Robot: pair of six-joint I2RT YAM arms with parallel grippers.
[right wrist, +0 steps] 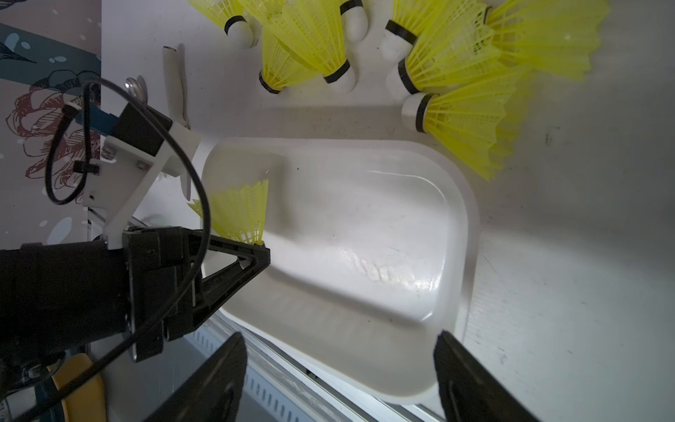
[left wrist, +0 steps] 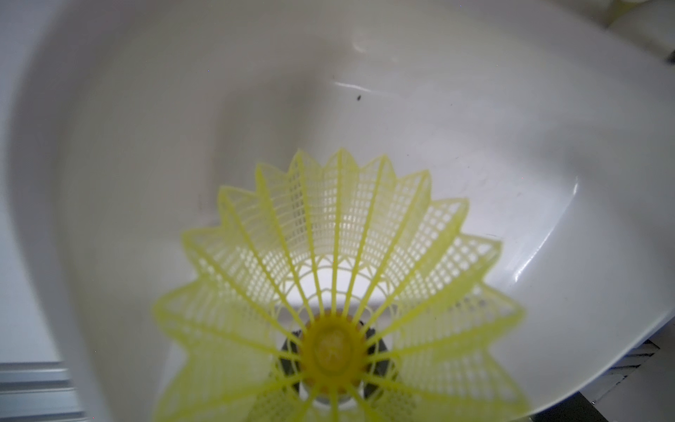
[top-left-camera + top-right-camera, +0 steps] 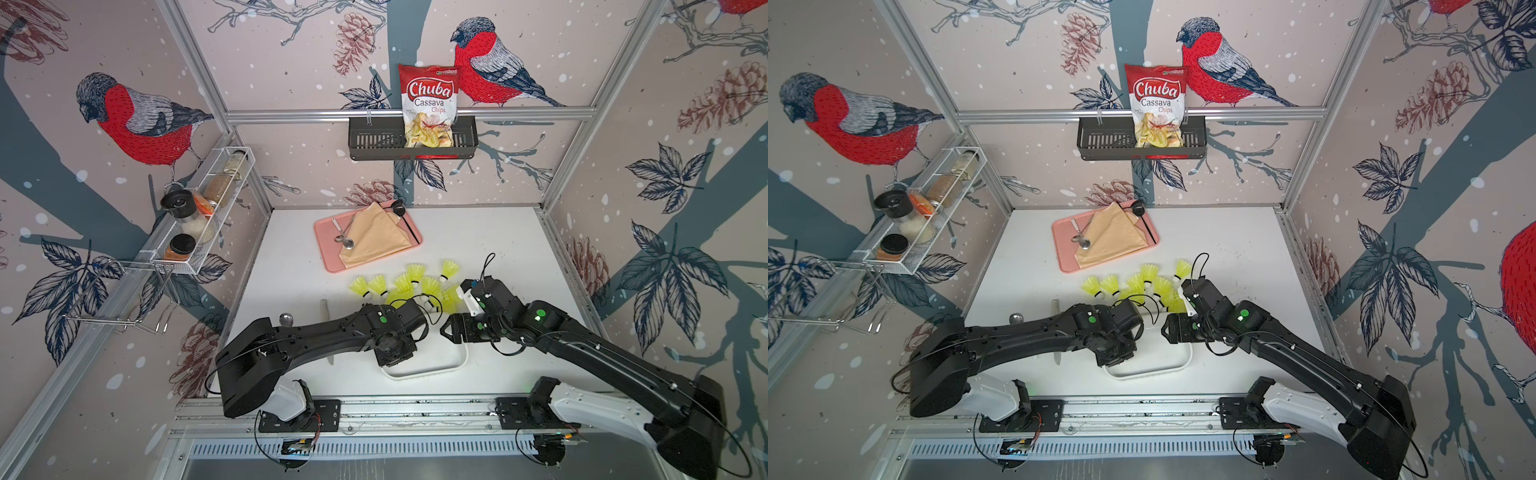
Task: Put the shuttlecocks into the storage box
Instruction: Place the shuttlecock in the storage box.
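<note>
Your left tool clamps a seemingly light, crushable shuttlecock by its firm base over the storage box; right tool gapes empty.

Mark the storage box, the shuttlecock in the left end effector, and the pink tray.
storage box [image 1: 365, 219]: right wrist view, bare floor inside.
held shuttlecock [image 2: 339, 234]: left wrist view, inner mesh of skirt.
pink tray [image 3: 326, 245]: in a top view, bare left part.
</note>
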